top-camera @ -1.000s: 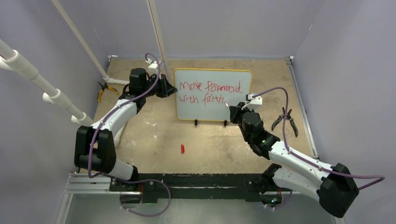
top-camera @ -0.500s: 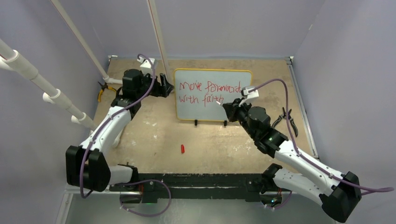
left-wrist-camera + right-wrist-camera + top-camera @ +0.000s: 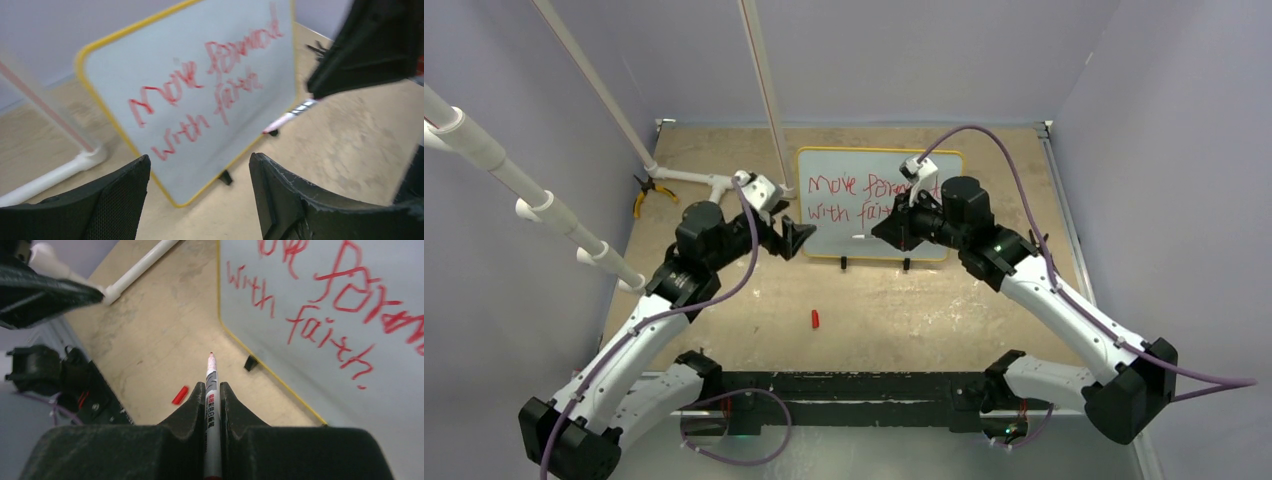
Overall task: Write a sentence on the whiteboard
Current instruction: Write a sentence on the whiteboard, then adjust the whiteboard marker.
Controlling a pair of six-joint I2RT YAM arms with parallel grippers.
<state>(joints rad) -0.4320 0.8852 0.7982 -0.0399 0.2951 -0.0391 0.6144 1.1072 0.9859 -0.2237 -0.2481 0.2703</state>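
Though the whiteboard [image 3: 829,240] looks light and tippy on small feet [image 3: 844,263], the left fingers [image 3: 125,200], apart, no longer steady its frame [image 3: 801,205] while the right fingers [image 3: 190,410] clamp the marker [image 3: 211,405].

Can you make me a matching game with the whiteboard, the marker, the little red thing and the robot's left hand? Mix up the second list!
1 whiteboard
2 marker
3 little red piece
4 left gripper

A lying alone on the table
B jaws open, empty
C standing up, red writing on it
D pinched in the right gripper

Pairs: 1-C, 2-D, 3-A, 4-B
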